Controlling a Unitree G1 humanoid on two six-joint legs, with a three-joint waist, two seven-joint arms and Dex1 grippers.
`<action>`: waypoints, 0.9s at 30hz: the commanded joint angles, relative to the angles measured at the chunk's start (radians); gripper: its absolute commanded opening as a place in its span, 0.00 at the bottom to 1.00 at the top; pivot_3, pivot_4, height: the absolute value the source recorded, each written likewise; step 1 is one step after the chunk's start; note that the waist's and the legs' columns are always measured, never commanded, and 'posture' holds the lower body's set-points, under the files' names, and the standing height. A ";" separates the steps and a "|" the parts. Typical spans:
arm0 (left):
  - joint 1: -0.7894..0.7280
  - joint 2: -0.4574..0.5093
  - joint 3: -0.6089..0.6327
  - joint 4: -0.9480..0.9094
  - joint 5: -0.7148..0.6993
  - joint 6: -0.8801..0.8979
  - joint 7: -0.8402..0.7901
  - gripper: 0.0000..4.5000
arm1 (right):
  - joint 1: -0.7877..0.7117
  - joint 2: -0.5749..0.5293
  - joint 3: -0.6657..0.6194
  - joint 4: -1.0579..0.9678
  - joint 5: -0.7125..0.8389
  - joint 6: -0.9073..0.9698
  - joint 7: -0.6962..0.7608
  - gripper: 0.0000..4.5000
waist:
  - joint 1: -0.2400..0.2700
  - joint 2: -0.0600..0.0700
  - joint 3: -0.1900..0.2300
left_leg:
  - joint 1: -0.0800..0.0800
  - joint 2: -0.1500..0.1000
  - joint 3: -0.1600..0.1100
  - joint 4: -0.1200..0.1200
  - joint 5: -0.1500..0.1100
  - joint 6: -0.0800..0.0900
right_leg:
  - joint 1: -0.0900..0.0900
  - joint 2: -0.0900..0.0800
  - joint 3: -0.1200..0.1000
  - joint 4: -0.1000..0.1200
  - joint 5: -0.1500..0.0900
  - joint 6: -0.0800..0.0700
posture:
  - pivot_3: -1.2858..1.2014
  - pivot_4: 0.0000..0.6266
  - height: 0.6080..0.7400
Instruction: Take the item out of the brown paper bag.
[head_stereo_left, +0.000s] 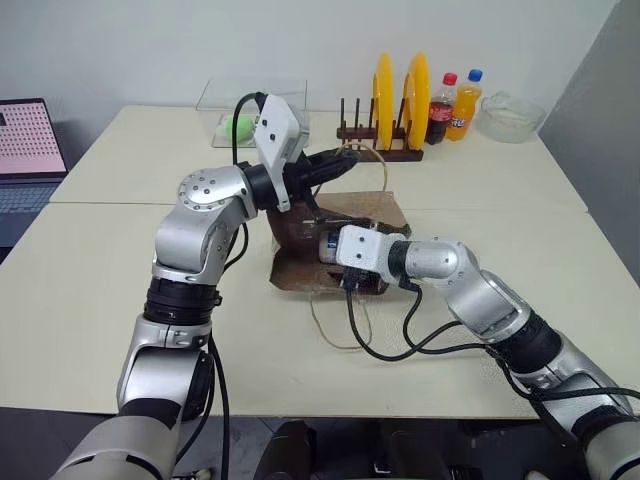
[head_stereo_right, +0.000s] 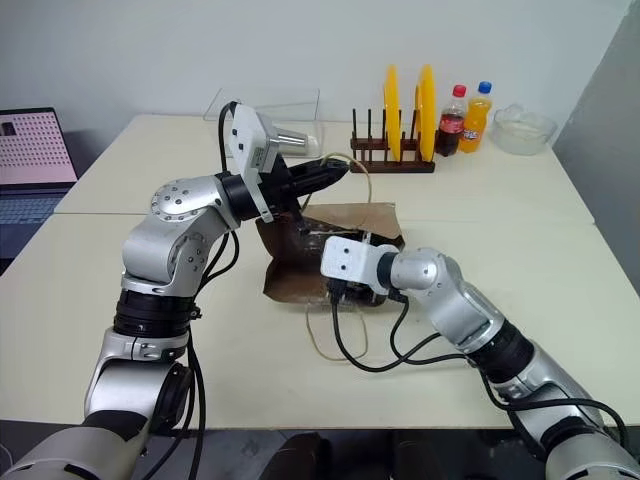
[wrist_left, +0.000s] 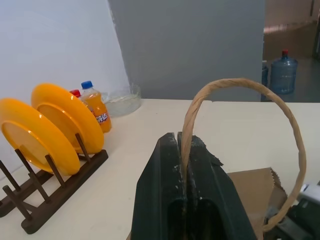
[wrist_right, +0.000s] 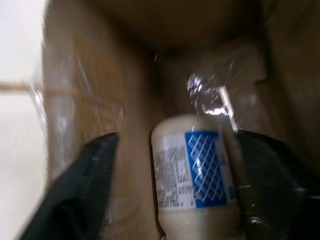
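Right wrist view: white bottle (wrist_right: 192, 172) with blue label inside brown paper bag (wrist_right: 100, 75), right gripper (wrist_right: 192, 195) fingers spread either side. Left gripper (wrist_left: 186, 150) clamped on cord handle (wrist_left: 240, 85).

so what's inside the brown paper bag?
A small white bottle with a blue label lies inside the brown paper bag, between the open right gripper fingers. Its lower end is out of frame.

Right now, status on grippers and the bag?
Left gripper shut on bag handle, holding it up. Right gripper open inside paper bag, fingers either side of white bottle. Nothing blocking.
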 joint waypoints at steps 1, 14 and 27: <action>-0.015 -0.005 0.017 -0.047 -0.022 -0.012 0.005 0.00 | -0.050 0.014 0.024 0.048 -0.079 -0.038 0.015 0.96 | -0.001 0.000 0.000 | 0.000 0.000 0.000 0.000 0.000 0.000 | 0.000 0.000 0.000 0.000 0.000 0.000 | 0.52 0.24 1.00; -0.005 -0.004 0.015 -0.035 -0.010 -0.031 0.000 0.00 | -0.141 0.088 0.059 0.314 -0.264 -0.162 0.038 0.88 | -0.006 0.000 0.000 | 0.001 0.000 0.000 0.000 0.000 0.000 | -0.001 0.000 0.001 0.002 0.000 0.000 | 0.52 0.24 1.00; -0.025 0.024 0.005 0.099 0.076 -0.164 0.002 0.00 | -0.095 0.036 -0.187 -0.083 -0.003 -0.081 0.277 0.68 | -0.002 0.000 0.000 | -0.004 0.000 0.000 0.000 0.000 0.000 | -0.007 0.000 0.001 0.008 0.000 0.000 | 0.52 0.24 1.00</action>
